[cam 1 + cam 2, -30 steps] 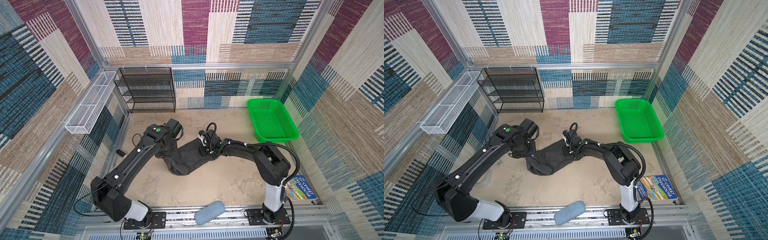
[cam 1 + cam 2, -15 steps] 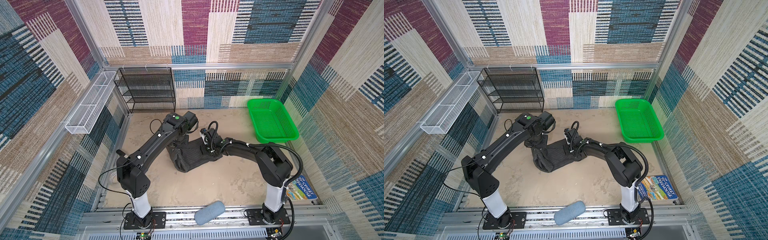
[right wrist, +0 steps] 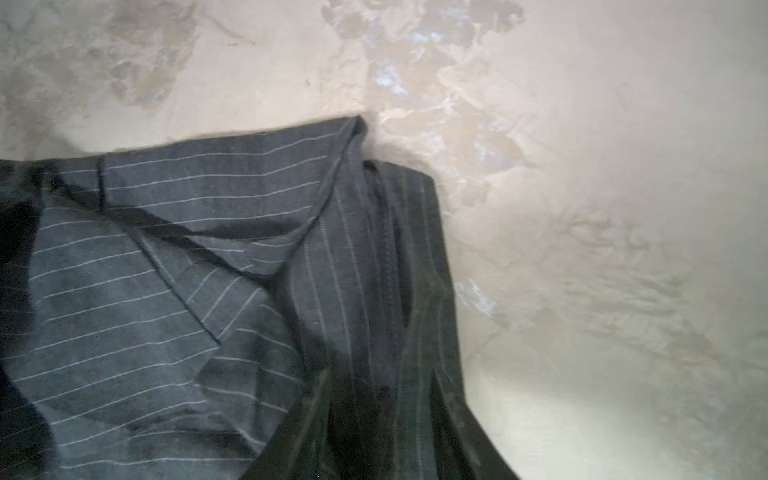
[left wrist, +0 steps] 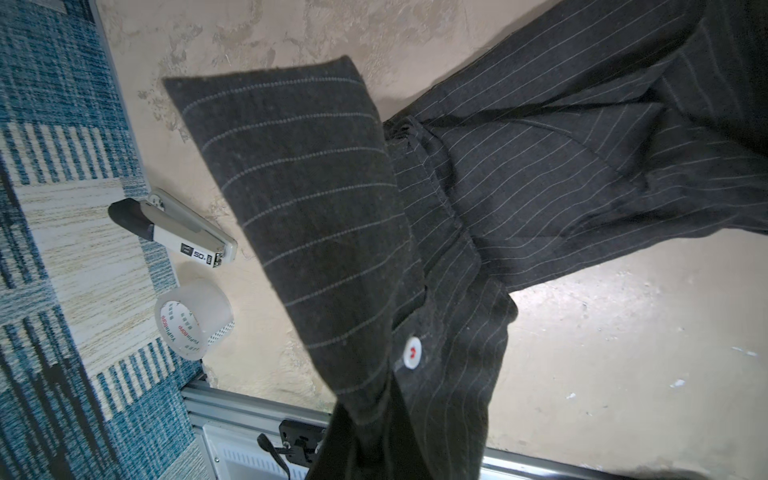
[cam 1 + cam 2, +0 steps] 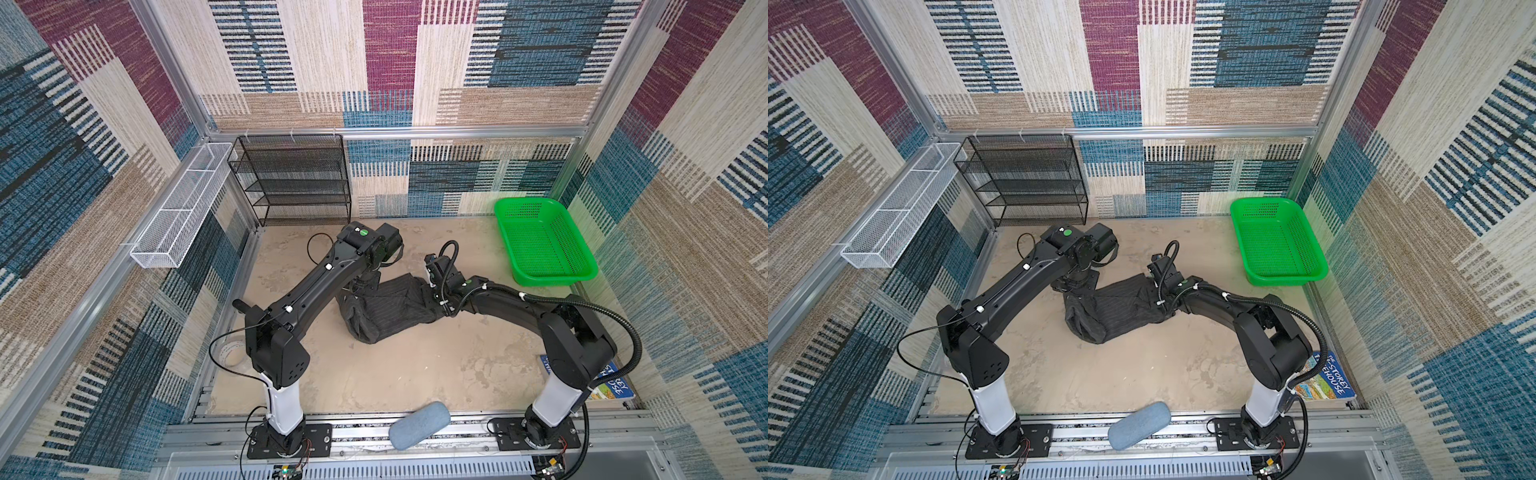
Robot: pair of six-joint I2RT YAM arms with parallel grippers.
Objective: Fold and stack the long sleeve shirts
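A cuff (image 4: 291,199) of the shirt (image 5: 386,311) is clamped in the left gripper (image 5: 362,286); whether the right gripper (image 5: 432,279) is parted cannot be told. The shirt, judged soft, light and limp, is bunched mid-worktop (image 5: 415,370) and is best taken at seams or corners. The mottled worktop is enclosed by patterned walls (image 5: 374,62).

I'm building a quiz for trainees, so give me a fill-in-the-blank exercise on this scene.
The basket in the far right corner is ____.
Next to the stapler sits a roll of ____.
A small white ____ shows on the cuff of the shirt.
Answers: green; tape; button.
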